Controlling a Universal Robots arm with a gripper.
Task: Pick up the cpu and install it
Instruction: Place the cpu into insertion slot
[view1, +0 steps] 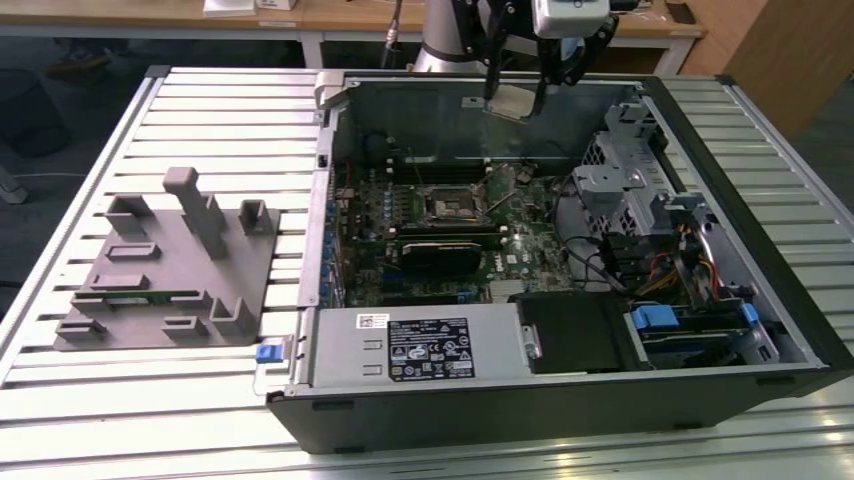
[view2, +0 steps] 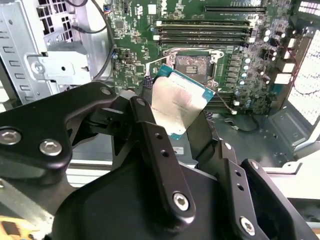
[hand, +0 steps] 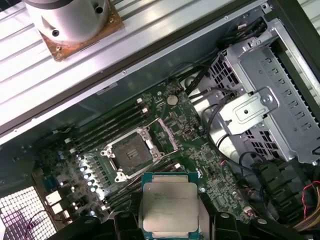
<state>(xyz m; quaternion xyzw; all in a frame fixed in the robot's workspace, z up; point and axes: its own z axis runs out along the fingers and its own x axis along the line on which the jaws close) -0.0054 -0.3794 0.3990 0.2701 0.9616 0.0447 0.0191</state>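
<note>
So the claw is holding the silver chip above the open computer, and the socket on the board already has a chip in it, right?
Not quite: the socket is empty, as the first wrist view shows. The rest holds: the claw grips the silver chip above the open computer.

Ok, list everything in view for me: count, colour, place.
table: one, pale, slatted.
computer case: one, black, open, lying on the table.
holder: one, grey, on the table, to the exterior view's left of the computer case.
motherboard: one, green, inside the computer case.
socket: one, black frame, mid-motherboard, nothing in it.
drive cage: one, silvery, inside the computer case, exterior view's right.
labelled box: one, silvery, at the computer case's near edge in the exterior view.
cpu: one, silvery top, green edge, held above the motherboard.
gripper: one, black, shut on the cpu.
</note>
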